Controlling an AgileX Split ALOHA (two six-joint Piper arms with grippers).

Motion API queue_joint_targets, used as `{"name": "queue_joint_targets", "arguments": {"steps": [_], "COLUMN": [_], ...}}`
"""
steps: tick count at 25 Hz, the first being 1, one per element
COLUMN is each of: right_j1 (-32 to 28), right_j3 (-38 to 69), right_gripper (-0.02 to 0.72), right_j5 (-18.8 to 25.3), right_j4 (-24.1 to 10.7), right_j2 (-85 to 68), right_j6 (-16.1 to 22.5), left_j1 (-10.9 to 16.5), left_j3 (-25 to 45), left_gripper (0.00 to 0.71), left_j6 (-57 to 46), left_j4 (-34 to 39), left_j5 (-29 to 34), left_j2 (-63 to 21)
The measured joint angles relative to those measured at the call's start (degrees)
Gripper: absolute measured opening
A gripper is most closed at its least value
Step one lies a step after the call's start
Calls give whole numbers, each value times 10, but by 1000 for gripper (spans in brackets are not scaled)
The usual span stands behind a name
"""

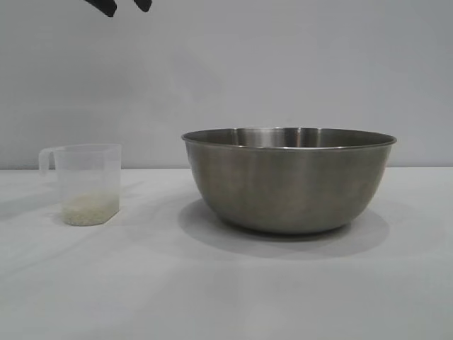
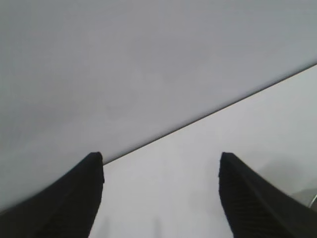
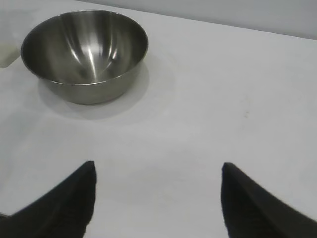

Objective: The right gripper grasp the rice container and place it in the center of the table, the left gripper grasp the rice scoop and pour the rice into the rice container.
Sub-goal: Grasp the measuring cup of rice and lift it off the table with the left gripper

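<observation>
The rice container (image 1: 289,180), a big stainless-steel mixing bowl, stood upright on the white-clothed table (image 1: 226,290), mouth facing up, right of centre in the exterior view. Well apart from it at that view's left stood the rice scoop (image 1: 86,184), a translucent plastic measuring cup, also upright, its loop handle pointing away from the bowl. A shallow layer of rice (image 1: 89,208) lay in its bottom. The left gripper (image 1: 127,6) hung high above the scoop, its fingers spread wide and holding nothing. The right gripper (image 3: 157,198) sat back from the bowl, likewise wide open and empty, aimed down across bare cloth.
</observation>
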Motion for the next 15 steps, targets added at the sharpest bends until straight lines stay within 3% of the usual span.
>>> {"name": "queue_joint_targets", "arguments": {"steps": [6,15], "right_j1": [0,0], "right_j3": [0,0], "right_gripper": [494,494], "right_j5": [0,0], "right_j4": [0,0], "right_j2": [0,0], "right_j6": [0,0], "left_j1": [0,0], "left_j3": [0,0], "left_gripper": [470,470], "left_j6": [72,83], "left_j4": [-4,-42], "left_j5": [7,-9], "left_j2": [0,0]}}
